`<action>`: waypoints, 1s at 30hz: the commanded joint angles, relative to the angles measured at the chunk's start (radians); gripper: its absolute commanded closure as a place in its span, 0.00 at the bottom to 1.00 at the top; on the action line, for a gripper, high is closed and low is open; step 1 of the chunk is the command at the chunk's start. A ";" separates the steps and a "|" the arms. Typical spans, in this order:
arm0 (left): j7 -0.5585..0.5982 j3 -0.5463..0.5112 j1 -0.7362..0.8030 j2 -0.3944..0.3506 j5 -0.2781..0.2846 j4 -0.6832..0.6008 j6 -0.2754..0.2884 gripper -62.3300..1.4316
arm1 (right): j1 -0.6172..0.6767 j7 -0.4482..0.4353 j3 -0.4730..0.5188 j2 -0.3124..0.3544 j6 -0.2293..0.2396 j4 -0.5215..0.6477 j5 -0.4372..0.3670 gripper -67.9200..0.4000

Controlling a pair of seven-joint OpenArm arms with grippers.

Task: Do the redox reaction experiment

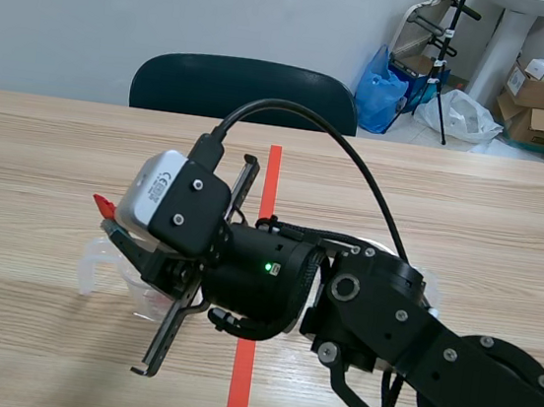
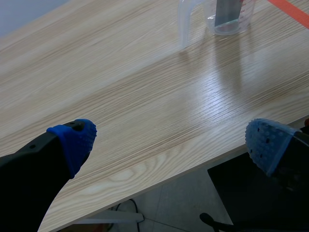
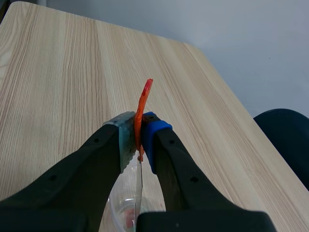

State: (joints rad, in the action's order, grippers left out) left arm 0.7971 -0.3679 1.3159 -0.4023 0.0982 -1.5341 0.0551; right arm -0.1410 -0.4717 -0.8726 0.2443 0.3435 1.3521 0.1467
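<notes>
We're over the table [image 1: 431, 203] with the right arm, which comes in low from its own side and reaches past the red tape line [image 1: 271, 179] to the far side of it. The right gripper [image 3: 140, 129] is pinching a thin strip [image 3: 143, 104]. Its 2 pads, 1 grey and 1 blue, press flat against the strip from either side. The orange-red top end sticks up above the fingertips, tilted a little. Below the pads we see only a thin edge running down toward the cup [image 1: 106, 265].

The cup is clear plastic with a handle. It stands on the table right under that gripper, beside the tape line. From the right wrist we look down into it and catch a bit of red at the bottom, though we can't tell what it is. From the left wrist, a flat grey piece stands inside the cup.

The left gripper [image 2: 169, 140] hangs at the table's near edge with its 2 blue pads spread wide and nothing between them. The cup is well ahead of it, and the 2 are well apart.

A dark chair [image 1: 247, 86] sits at the far side of the table.
</notes>
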 commanded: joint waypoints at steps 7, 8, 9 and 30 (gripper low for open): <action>0.015 0.003 0.001 0.002 0.009 -0.021 0.000 0.00 | -0.023 0.039 0.031 0.002 -0.003 0.031 -0.092 0.98; 0.016 0.003 0.001 0.002 0.009 -0.021 0.000 0.00 | -0.023 0.059 0.038 0.002 0.002 0.039 -0.107 0.98; 0.016 0.003 0.001 0.002 0.009 -0.021 0.000 0.00 | -0.023 0.079 0.045 0.002 0.011 0.049 -0.120 0.98; 0.023 0.003 0.001 0.002 0.010 -0.021 -0.001 0.00 | -0.023 0.413 0.159 0.002 0.050 0.318 -0.350 0.98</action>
State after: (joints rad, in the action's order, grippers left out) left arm 0.8043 -0.3679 1.3159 -0.4023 0.0982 -1.5341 0.0551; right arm -0.1406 -0.0486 -0.7307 0.2440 0.4004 1.6470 -0.1898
